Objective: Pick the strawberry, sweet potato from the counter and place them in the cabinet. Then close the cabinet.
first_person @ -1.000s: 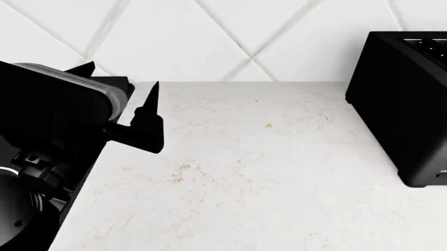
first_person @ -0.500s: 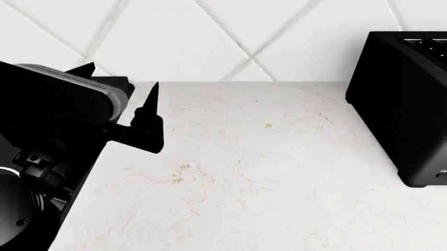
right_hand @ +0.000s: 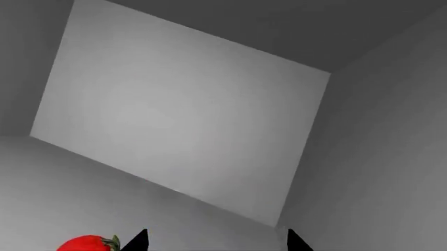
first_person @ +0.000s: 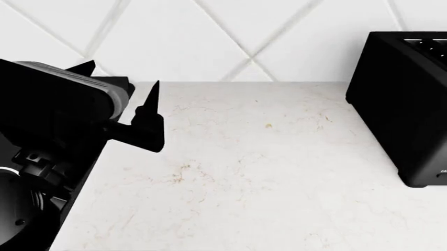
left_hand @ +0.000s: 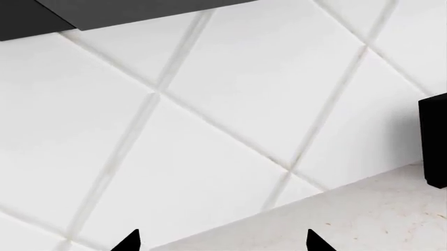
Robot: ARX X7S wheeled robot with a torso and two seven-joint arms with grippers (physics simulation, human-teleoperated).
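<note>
Right, the right claw is up inside the plain grey cabinet interior, its two black tips spread apart with nothing between them, and the small bright red strawberry lies just beside one tip on the cabinet floor, so by my reading that fruit is already delivered and the claw is free to back out. Grey walls close in on both sides and behind, so the only open way is straight back through the cabinet mouth. Down below, the left claw hovers over the left end of the wide white stone-look counter, tips pointed at the white diamond-tiled backsplash; its fingers stand parted and empty. The lumpy tan-orange sweet potato does not show in any view, so it is possibly off to one side. Plenty of bare room lies between that left claw and the boxy black toaster at the right edge, with a dark stovetop edge hemming in the left arm's side.
</note>
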